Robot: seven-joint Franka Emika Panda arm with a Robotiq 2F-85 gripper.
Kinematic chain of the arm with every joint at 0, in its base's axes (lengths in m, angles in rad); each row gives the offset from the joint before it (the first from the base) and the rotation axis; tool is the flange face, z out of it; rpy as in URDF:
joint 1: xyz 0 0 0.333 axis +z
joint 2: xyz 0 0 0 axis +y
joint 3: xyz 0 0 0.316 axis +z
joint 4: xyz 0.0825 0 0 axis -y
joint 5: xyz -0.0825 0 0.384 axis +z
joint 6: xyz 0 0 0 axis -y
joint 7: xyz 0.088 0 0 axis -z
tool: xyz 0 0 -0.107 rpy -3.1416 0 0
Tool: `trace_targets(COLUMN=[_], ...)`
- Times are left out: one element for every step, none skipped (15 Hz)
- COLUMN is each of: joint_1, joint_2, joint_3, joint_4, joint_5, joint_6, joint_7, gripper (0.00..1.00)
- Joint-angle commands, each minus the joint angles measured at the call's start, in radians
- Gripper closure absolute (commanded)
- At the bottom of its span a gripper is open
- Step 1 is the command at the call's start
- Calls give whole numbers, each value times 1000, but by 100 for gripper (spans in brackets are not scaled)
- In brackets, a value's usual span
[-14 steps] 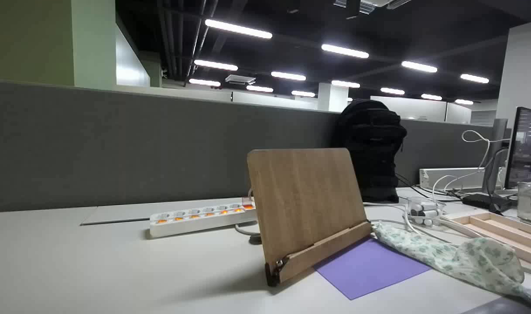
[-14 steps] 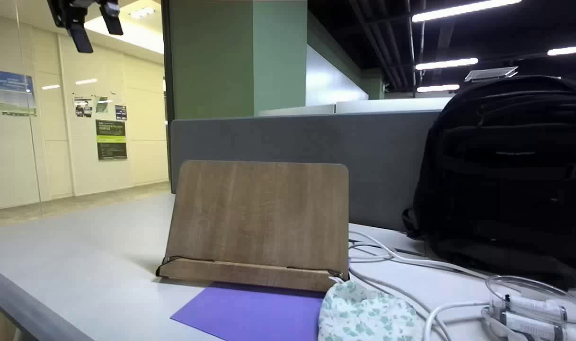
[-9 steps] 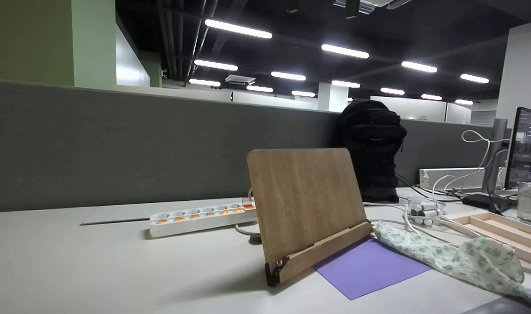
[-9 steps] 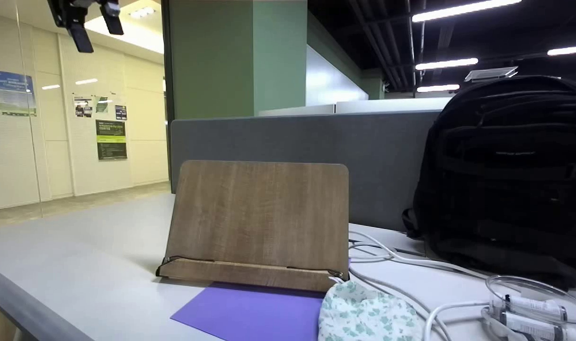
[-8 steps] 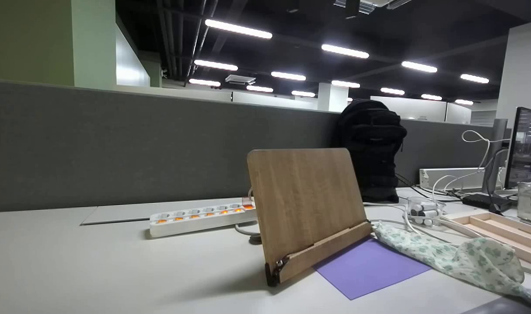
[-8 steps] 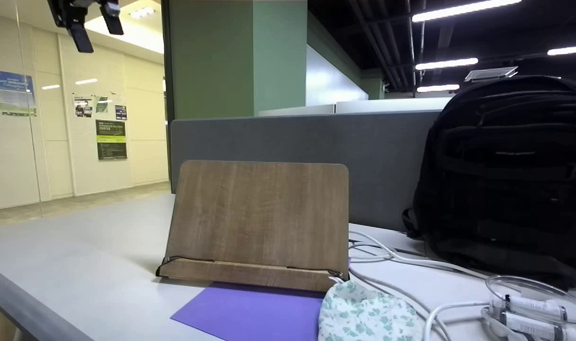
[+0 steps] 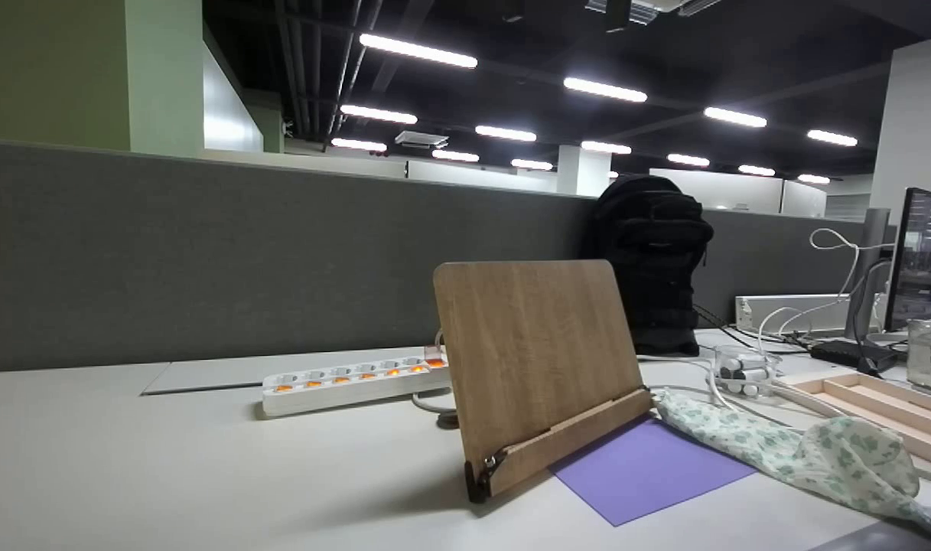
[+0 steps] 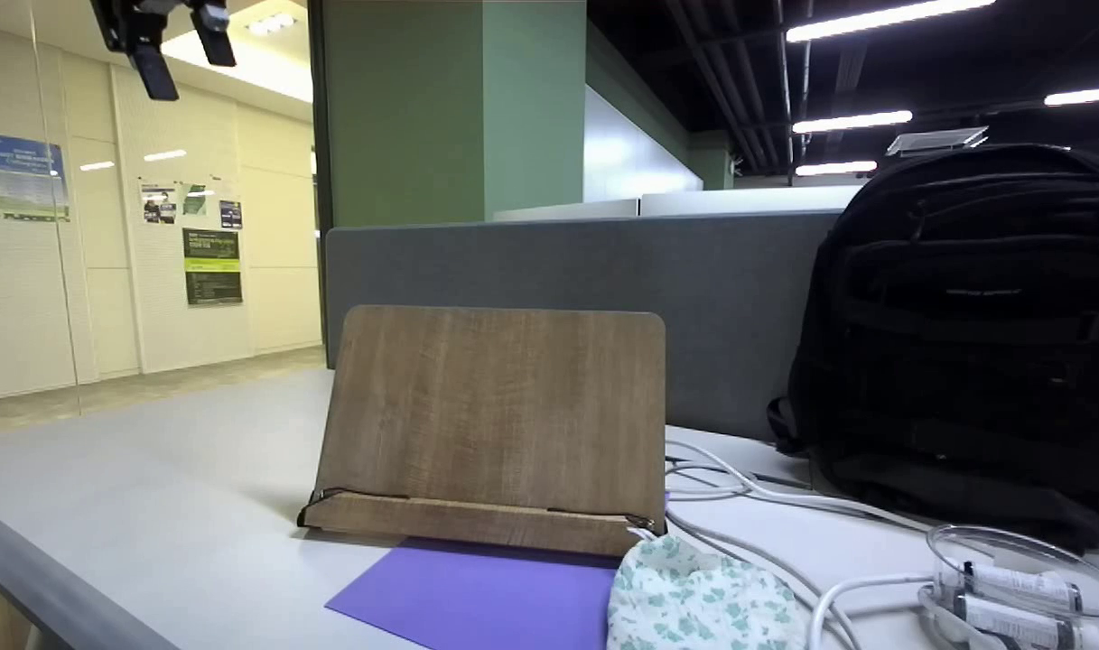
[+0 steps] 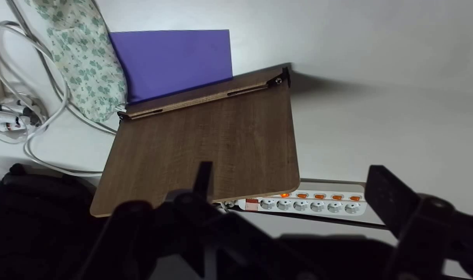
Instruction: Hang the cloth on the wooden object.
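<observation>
Wrist view: gripper (image 9: 291, 173) spread wide (dark, blurred), partly hiding wooden board (image 9: 228, 132); cloth (image 9: 89, 68) cropped at top.

In an exterior view the claw (image 8: 190, 79) hangs high up by the top edge, its two dark fingers (image 8: 155, 76) slanting downward and parted; the wrist view shows them (somewhat blurred) spread wide apart.
</observation>
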Motion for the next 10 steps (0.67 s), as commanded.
trace_targets(joint_1=[13, 2, -5, -12, -27, -48, -62, -80, -100, -114], joint_2=[4, -2, -11, -25, -34, -44, -48, -50, -48, -46], joint_3=[-9, -9, -23, -49, -65, -89, -119, -149, -180, -218], joint_4=[3, -7, -25, -57, -84, -122, -155, -189, -221, -255], joint_5=[-10, -20, -18, -12, -16, -26, -27, -31, -33, -30], joint_6=[-2, -2, 4, 19, 31, 42, 53, 67, 80, 99], joint_7=[9, 20, 25, 19, 21, 17, 5, -6, -16, -42], gripper=[0, 0, 0, 0, 0, 0, 0, 0, 0, 0])
